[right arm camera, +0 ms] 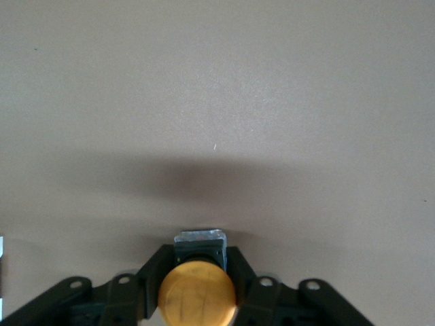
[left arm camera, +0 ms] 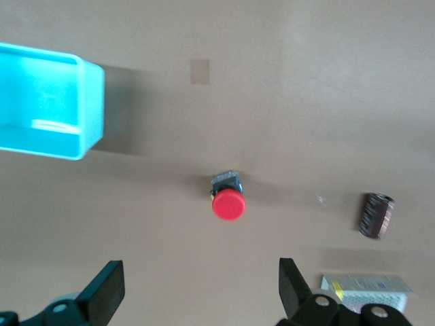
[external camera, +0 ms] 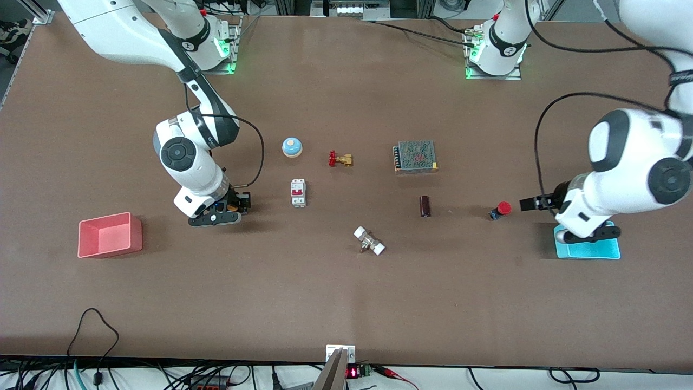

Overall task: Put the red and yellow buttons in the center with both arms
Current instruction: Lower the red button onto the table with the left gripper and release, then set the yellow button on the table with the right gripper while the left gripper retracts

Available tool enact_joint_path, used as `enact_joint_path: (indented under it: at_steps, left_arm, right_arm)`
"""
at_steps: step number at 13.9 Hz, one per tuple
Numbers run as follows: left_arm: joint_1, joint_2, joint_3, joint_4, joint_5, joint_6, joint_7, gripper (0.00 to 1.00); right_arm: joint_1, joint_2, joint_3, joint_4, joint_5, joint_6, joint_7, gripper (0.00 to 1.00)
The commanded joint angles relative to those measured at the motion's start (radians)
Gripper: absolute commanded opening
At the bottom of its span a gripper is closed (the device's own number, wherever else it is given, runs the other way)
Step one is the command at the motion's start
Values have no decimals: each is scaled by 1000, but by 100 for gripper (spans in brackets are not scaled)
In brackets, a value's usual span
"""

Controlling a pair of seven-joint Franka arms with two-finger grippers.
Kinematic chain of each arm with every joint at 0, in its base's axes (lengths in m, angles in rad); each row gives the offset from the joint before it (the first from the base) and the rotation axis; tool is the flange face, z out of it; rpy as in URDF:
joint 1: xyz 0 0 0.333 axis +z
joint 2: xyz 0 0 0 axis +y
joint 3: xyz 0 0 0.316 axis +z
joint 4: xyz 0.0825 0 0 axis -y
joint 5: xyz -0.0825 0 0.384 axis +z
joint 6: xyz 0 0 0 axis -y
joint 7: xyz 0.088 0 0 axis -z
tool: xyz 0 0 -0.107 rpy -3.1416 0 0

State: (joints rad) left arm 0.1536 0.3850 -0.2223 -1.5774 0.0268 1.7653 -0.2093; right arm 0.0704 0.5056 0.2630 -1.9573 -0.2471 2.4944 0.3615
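Observation:
The red button (external camera: pixel 501 209) lies on its side on the brown tabletop (external camera: pixel 346 292) toward the left arm's end, beside the cyan bin. In the left wrist view the red button (left arm camera: pixel 228 202) is apart from the fingers. My left gripper (external camera: pixel 533 203) is open and empty, well above the table; in its own view the left gripper (left arm camera: pixel 197 292) has its jaws spread wide. My right gripper (external camera: pixel 239 203) is shut on the yellow button (external camera: pixel 233 205), low over the table between the pink bin and the circuit breaker. In the right wrist view the yellow button's cap (right arm camera: pixel 197 294) sits between the right gripper's (right arm camera: pixel 197 272) fingers.
A pink bin (external camera: pixel 110 234) and a cyan bin (external camera: pixel 587 249) stand at the table's two ends. Around the middle lie a blue dome bell (external camera: pixel 292 147), a brass valve (external camera: pixel 340 159), a circuit breaker (external camera: pixel 298 193), a power supply (external camera: pixel 415 157), a brown cylinder (external camera: pixel 425 206) and a white-ended fitting (external camera: pixel 369 241).

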Motion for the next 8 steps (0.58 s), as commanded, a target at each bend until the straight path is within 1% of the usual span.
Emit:
enact_joint_path:
  at_steps: [1, 2, 4, 5, 6, 7, 8]
  left_arm:
    - [-3, 6, 0, 175, 7, -175, 66, 100]
    - [0, -3, -2, 206, 7, -219, 92, 100]
    - [-2, -58, -5, 217, 7, -254, 151, 100]
    - [-5, -99, -6, 217, 7, -294, 180, 100]
    - [-6, -121, -8, 217, 5, -325, 186, 100]
    - [-6, -129, -15, 217, 5, -349, 197, 100]
    - [-3, -143, -19, 217, 5, -374, 200, 100]
  right_arm:
    - [3, -1, -1, -2, -24, 14, 28, 50]
    - [3, 1, -1, -2, -24, 15, 28, 53]
    - [3, 5, -1, 0, -24, 15, 28, 58]
    - [2, 5, -1, 3, -23, 15, 28, 67]
    - [0, 4, -1, 6, -21, 14, 28, 71]
    - [0, -4, -1, 9, -14, 14, 27, 84]
    - [-4, -19, -1, 23, -8, 9, 24, 100]
